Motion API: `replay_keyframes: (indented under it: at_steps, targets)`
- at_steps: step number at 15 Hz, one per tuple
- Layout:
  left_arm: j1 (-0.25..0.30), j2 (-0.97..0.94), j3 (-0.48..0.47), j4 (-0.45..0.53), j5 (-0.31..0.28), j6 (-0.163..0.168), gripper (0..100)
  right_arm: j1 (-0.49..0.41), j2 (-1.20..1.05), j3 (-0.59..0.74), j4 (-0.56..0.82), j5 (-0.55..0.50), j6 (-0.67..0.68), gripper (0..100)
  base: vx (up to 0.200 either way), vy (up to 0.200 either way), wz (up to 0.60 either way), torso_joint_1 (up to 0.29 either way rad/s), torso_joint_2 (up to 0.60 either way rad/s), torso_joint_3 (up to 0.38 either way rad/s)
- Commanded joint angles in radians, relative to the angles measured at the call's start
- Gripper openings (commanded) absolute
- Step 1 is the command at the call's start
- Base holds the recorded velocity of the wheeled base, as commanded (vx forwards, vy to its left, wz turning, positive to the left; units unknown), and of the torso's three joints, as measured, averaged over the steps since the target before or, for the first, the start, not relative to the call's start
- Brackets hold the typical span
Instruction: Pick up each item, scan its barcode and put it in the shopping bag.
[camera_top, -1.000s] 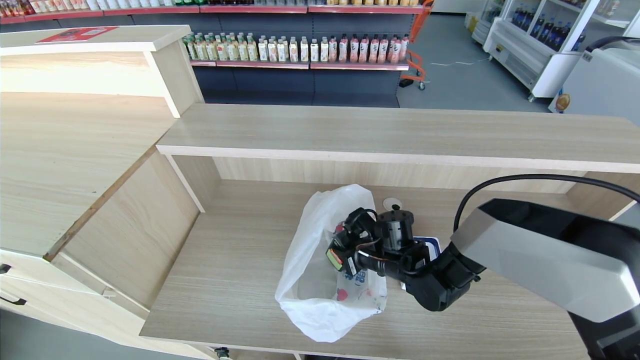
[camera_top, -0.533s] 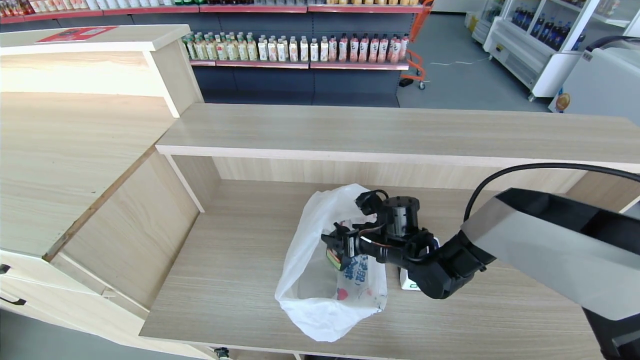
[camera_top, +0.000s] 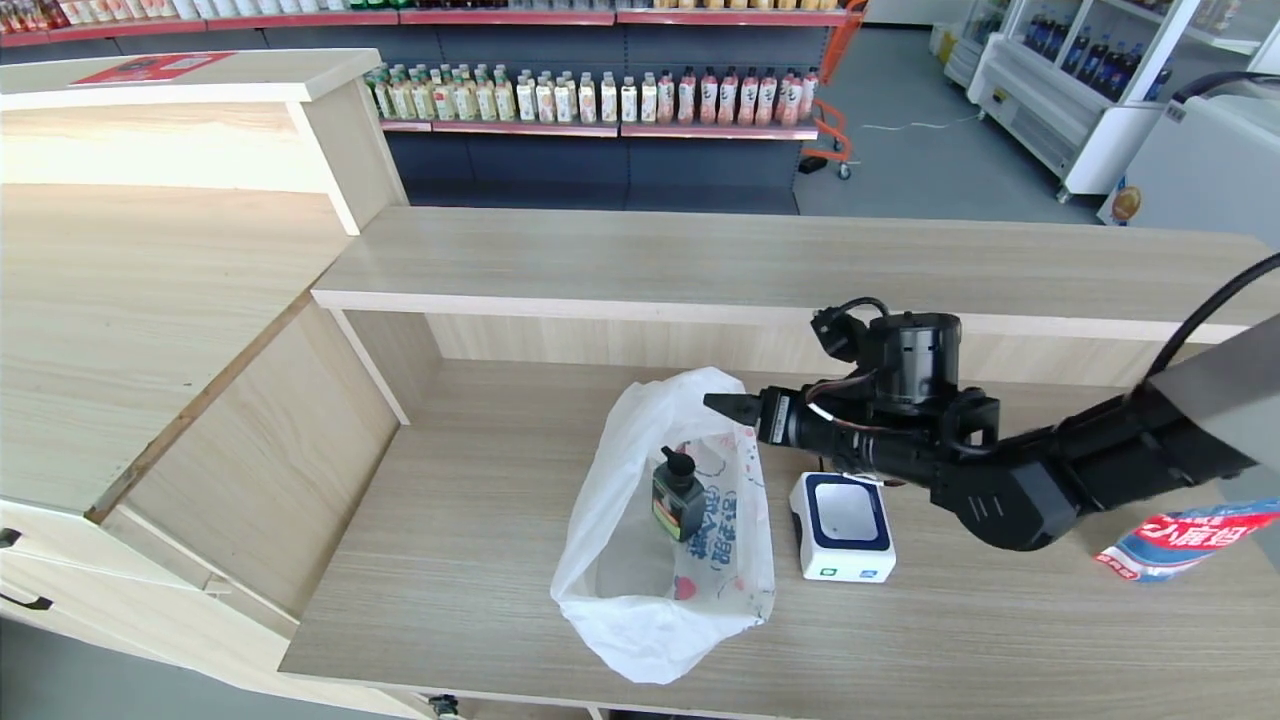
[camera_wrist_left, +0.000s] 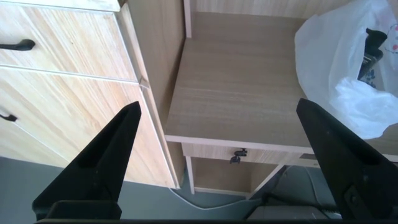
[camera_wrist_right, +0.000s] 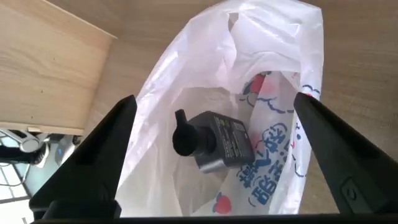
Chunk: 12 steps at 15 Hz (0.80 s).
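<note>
Right gripper (camera_top: 722, 404) fingers spread wide, nothing between them, hanging over the far right rim of the shopping bag (camera_top: 640, 620). A second ago it was down in the bag mouth clamped on the dark pump bottle (camera_top: 677, 497); it has since let go, lifted and pulled back to the right and far. The bottle now sits inside the bag against the printed right wall, pump end far or up, cannot tell which. The arm's retreat uncovers the white and blue scanner (camera_top: 842, 515), flat on the counter (camera_top: 480, 520) just right of the bag with a small gap. It also uncovers a blue, white and red packet (camera_top: 1185, 540) at the right edge, well apart from the scanner and clear of the arm. The bag has not shifted. Left gripper (camera_wrist_left: 217, 106) also spread wide and empty, held high, facing the counter's near left side and the drawers (camera_wrist_left: 62, 62). The bag's bottom lies close to the counter's near edge. Bare counter runs left of the bag up to the slanted side panel (camera_top: 270, 450). The raised ledge (camera_top: 780, 260) runs along the whole far side. Between scanner and packet the counter is open under the arm.
</note>
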Motion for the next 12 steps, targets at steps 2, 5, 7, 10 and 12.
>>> replay_keyframes:
  at_steps: [2,5,7,10,12]
  targets:
    - [0.000,0.000,0.000,0.000,0.000,0.000,100,-0.111,-0.459,0.363,0.036,-0.004,-0.030,100,0.000,0.000,0.00,0.000,0.00,0.000]
    - [0.000,0.000,0.000,0.000,0.000,0.000,100,-0.306,-0.723,0.599,0.055,-0.024,-0.184,100,0.000,0.000,0.00,0.000,0.00,0.000]
    - [0.000,0.000,0.000,0.000,0.000,0.000,100,-0.365,-0.932,0.657,0.237,-0.146,-0.193,100,0.000,0.000,0.00,0.000,0.00,0.000]
    - [0.000,0.000,0.000,0.000,0.000,0.000,100,-0.372,-1.249,0.699,0.575,-0.289,-0.179,100,0.000,0.000,0.00,0.000,0.00,0.000]
    - [0.000,0.000,0.000,0.000,0.000,0.000,100,-0.373,-1.440,0.715,0.744,-0.310,-0.182,100,0.000,0.000,0.00,0.000,0.00,0.000]
